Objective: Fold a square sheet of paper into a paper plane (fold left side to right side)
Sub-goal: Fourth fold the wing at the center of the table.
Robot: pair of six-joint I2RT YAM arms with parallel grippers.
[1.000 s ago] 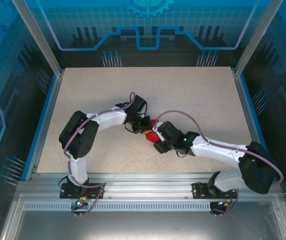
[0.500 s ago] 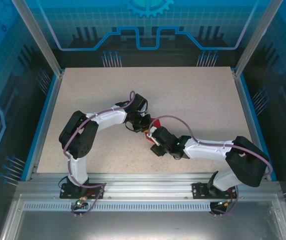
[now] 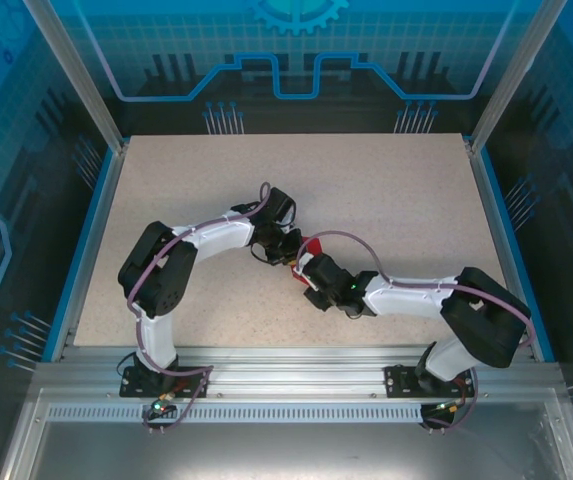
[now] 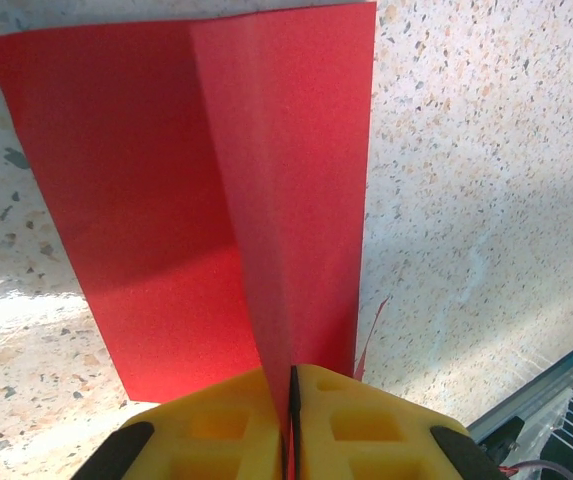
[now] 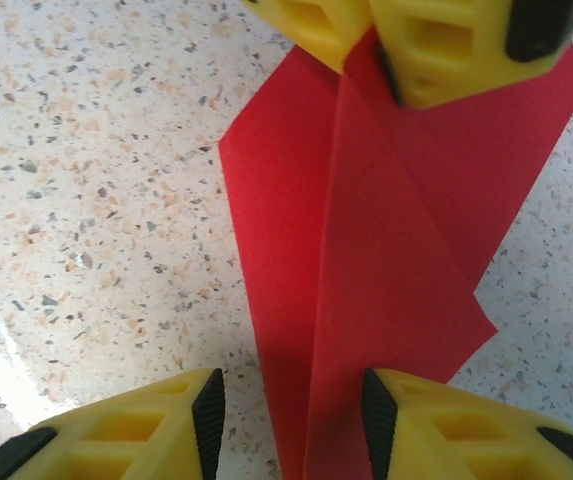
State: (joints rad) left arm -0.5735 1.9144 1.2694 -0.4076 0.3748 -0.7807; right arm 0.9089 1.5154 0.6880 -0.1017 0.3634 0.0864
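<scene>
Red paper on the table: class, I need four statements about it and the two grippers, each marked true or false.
1. The left gripper is shut on a raised fold of the red paper. True.
2. The paper lies as a flat, uncreased square. False: it is folded, with a long centre crease and slanted edges.
3. The right gripper is open, with the paper's crease between its fingers. True.
4. The paper rests on a plain blue table. False: the table is pale and speckled.

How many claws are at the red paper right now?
2. The left claw is pinched shut on the raised centre fold of the red paper; the right claw straddles its opposite end, jaws apart.
</scene>
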